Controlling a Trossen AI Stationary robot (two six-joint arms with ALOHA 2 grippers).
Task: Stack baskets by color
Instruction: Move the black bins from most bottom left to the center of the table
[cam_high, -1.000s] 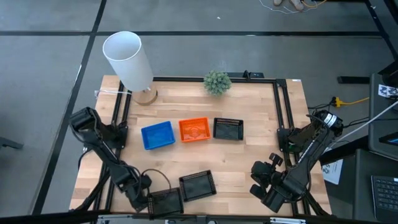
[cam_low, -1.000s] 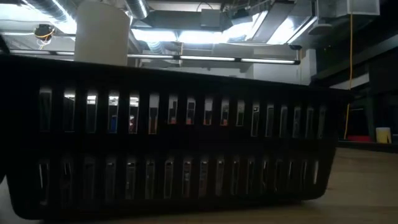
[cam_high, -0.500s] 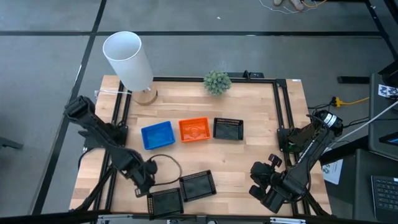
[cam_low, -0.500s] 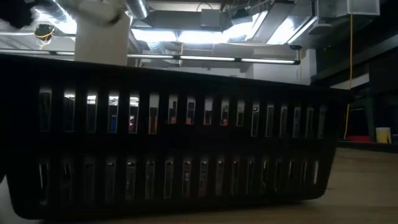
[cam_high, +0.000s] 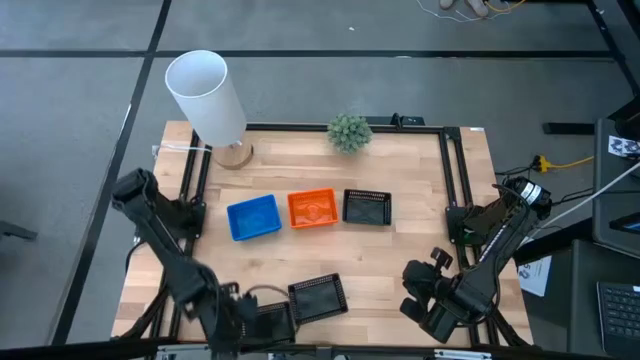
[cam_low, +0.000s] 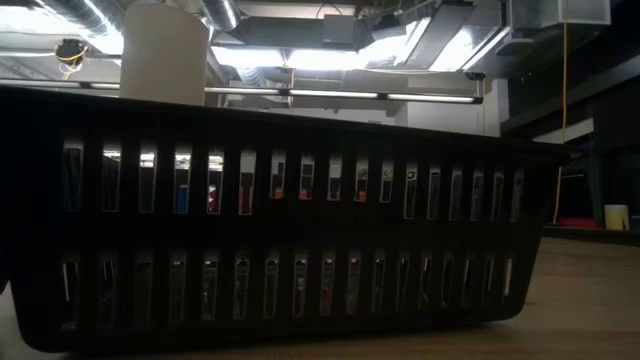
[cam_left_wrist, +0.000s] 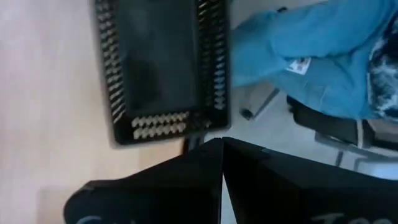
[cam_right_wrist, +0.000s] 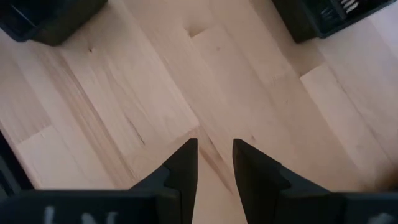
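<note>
While both arms sit at the near edge of the tabletop, the white cylinder stands far left and the small plant far centre. Mid-table row, left to right: blue basket, orange basket, black basket. Two more black baskets lie near: one near centre, another just left of it, right ahead of the left gripper, jaws clenched and empty. Right gripper near right, jaws released over bare wood. Since half a second ago the left arm swung back toward the near edge; baskets unmoved.
</note>
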